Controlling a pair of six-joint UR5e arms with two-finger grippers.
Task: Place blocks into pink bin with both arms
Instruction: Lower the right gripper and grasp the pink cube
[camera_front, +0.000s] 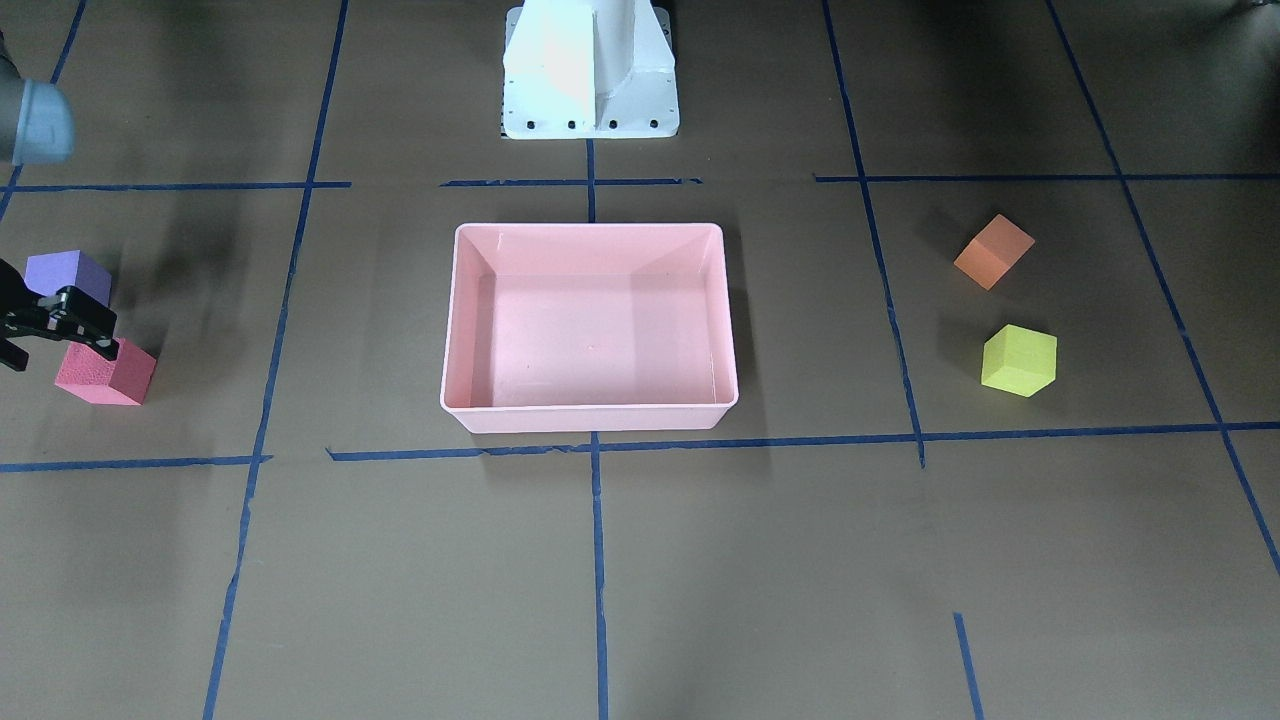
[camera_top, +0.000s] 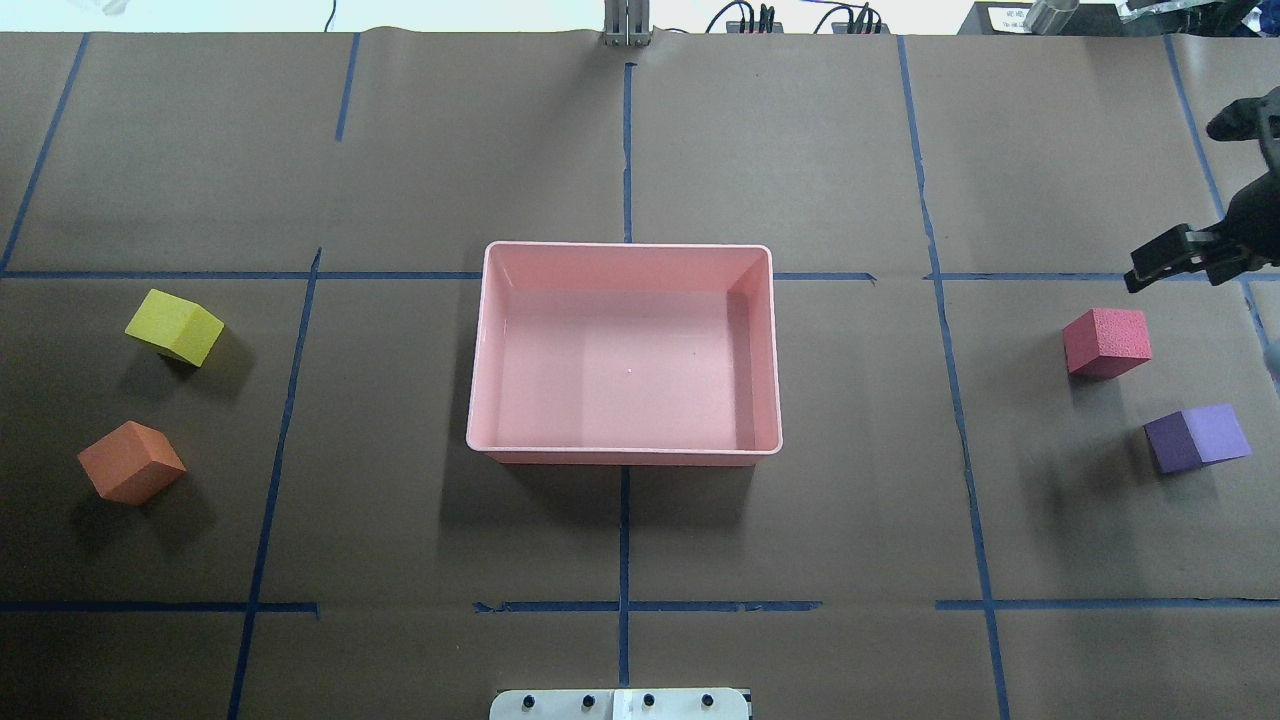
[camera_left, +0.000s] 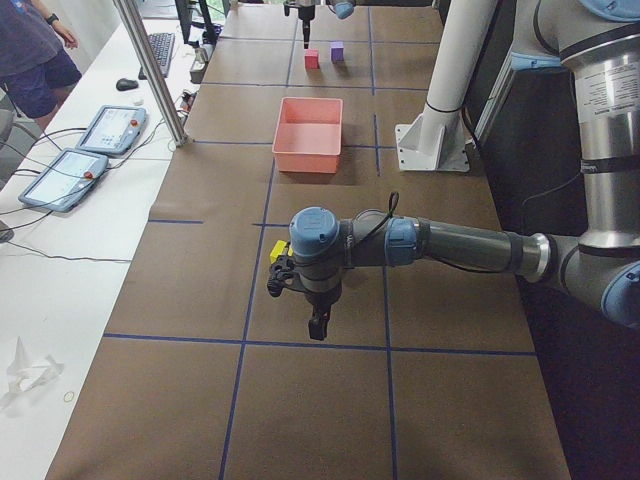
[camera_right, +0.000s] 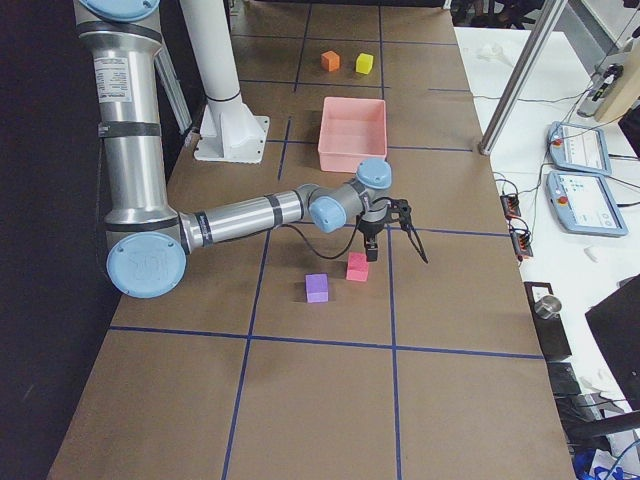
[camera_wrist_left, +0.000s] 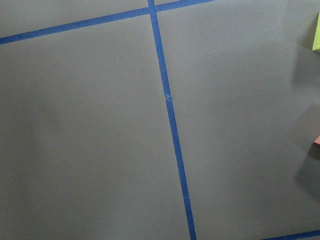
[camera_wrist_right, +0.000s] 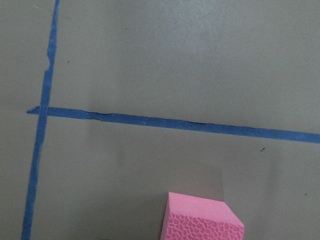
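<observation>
Right gripper (camera_right: 396, 258) spread wide, empty. Red block (camera_right: 357, 266) just below: likely light, compressible foam; pinch opposite flat faces.

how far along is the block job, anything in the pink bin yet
Nothing is done yet: the pink bin is empty. In hand: the right gripper hangs open by the red block, holding nothing; the left gripper hovers near the yellow-green block. Left: those two, the purple block and the orange block, all on the table.
</observation>
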